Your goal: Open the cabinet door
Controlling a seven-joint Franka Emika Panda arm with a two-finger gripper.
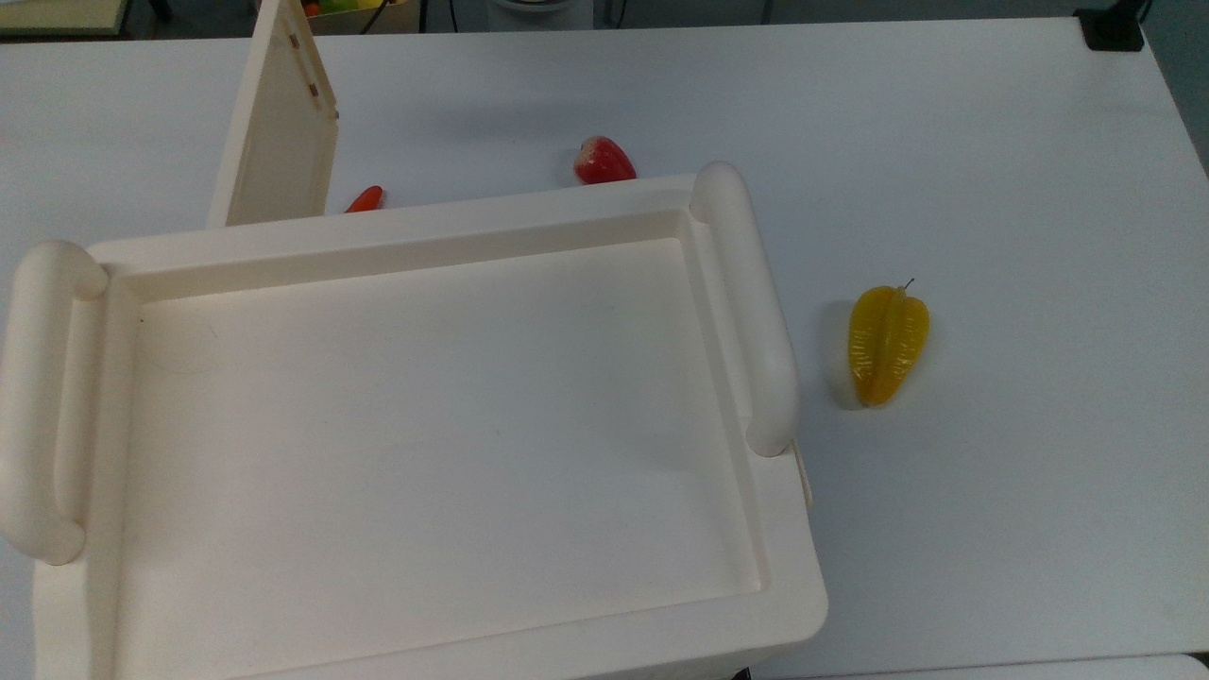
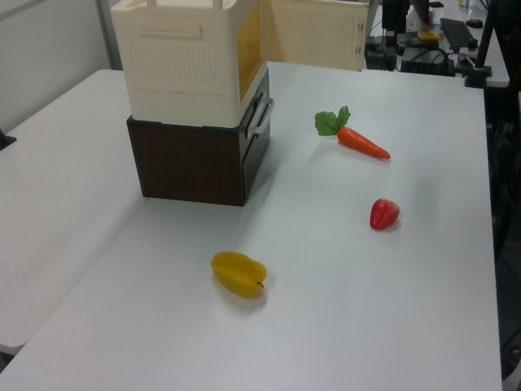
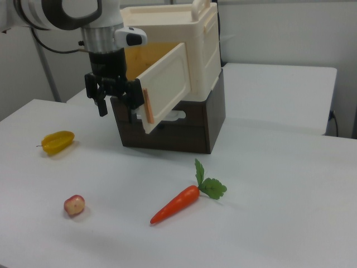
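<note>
The cream-white cabinet sits on a dark brown base. In the right view the cabinet has its door swung wide out from the front. From the top the cabinet door stands nearly square to the front, and in the left view the door reaches toward the right. My gripper hangs at the door's free edge in the right view. It is open, and one dark finger is right beside that edge.
On the white table lie a yellow star fruit, a small red fruit and a carrot. The carrot tip peeks out by the door. The left view shows the carrot in front of the opening.
</note>
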